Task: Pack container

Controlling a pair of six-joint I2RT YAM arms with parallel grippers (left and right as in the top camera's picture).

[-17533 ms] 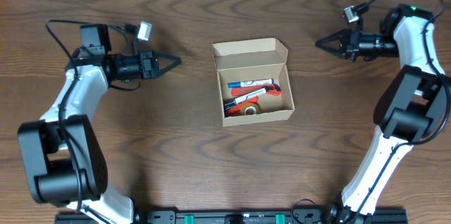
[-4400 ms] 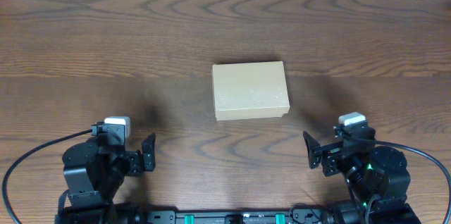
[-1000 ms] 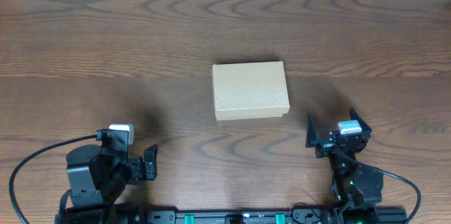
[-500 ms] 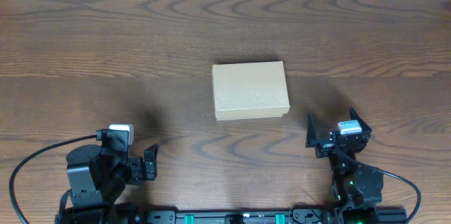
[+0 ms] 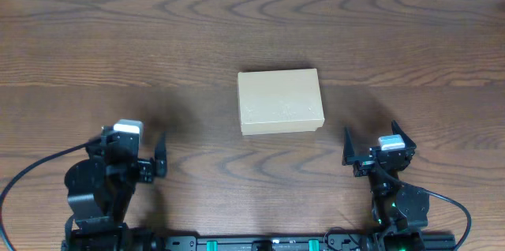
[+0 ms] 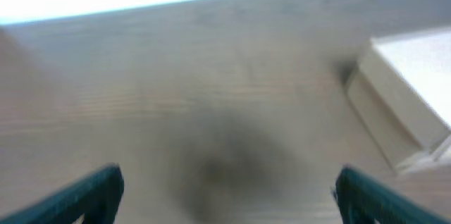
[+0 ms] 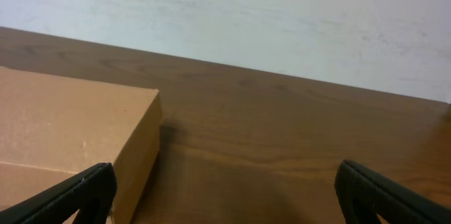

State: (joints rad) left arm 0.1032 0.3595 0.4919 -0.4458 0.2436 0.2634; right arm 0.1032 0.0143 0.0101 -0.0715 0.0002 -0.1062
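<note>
**Item 1, the container** (image 5: pixel 280 102). It is lying near the middle of the desk (image 5: pixel 118 42), closed on top, with nothing of its contents showing. Nothing is touching it. A shut box left alone suggests to me that the packing is done, or nearly so.

**Item 2, left tool** (image 5: pixel 155 160). It is held well above the near edge of the desk, off to the left of the container and well apart from it. Its jaws are spread wide and gripping nothing. The left wrist view is badly blurred. The black fingertips (image 6: pixel 99 185) are showing at the two lower corners, and what I take to be a corner of the container (image 6: pixel 402 111) is sitting at the right edge.

**Item 3, right tool** (image 5: pixel 371 136). It is sitting near the front edge on the other side, closer to the container but clear of it. Its jaws are likewise standing wide apart and empty. In the right wrist view the fingertips (image 7: pixel 84 189) are framing bare desk, with the container's side wall (image 7: pixel 134 153) rising at the left.

**Note.** Both arms are folded close to their bases. That reads as a resting posture, chosen to keep clear of the box.
</note>
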